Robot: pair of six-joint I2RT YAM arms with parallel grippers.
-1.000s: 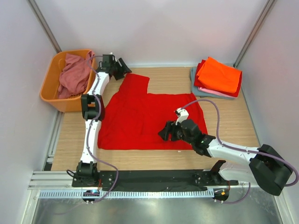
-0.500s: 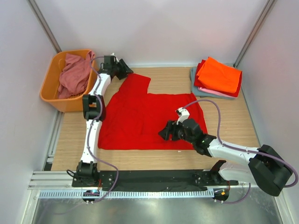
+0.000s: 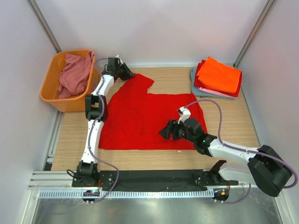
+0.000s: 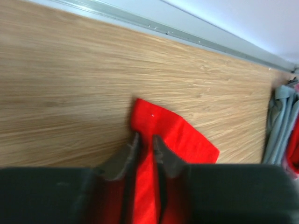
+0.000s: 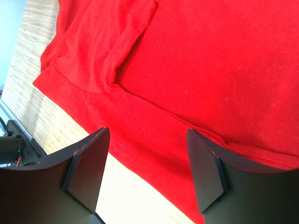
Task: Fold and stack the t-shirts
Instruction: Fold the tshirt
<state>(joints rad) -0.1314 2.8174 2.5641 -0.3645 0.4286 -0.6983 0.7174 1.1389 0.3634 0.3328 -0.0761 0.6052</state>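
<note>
red t-shirt (image 3: 140, 116) sleeve pinched by left claw (image 4: 145, 139)

Wood-grain table (image 3: 170, 77) carries a large bright red t-shirt (image 3: 138, 119), spread flat beneath the right gripper (image 3: 164, 132), with one sleeve reaching the left gripper (image 3: 127, 73). A folded stack (image 3: 218, 77), grey-blue t-shirt (image 3: 194, 80) lowest, lies well right of the left gripper. An orange plastic basket (image 3: 46, 86) sits just left of it.

1. No writing, brand, number or sign can be read in any view.
2. A small white patch (image 3: 183, 112) on the right arm's wrist, above the large bright red soft t-shirt (image 3: 140, 116), is too small to show print.
</note>
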